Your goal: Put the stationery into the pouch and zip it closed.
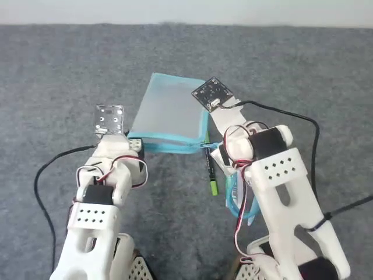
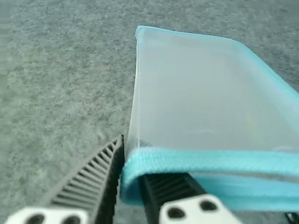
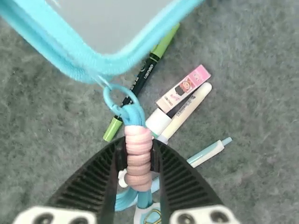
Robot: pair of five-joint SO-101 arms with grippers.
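Right gripper (image 3: 136, 143) clamps the pink coiled zip pull (image 3: 138, 163), left gripper (image 2: 132, 163) pinches the pouch (image 2: 201, 93) by its teal rim, which looks limp and slick, best held by that stiffer edging, while light stationery (image 3: 180, 95) lies loose on the desk (image 3: 252, 56) beside its corner.

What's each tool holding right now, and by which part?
The left tool grips the pouch by a corner of its blue zipper edge. The right tool is shut on the pink zipper pull.
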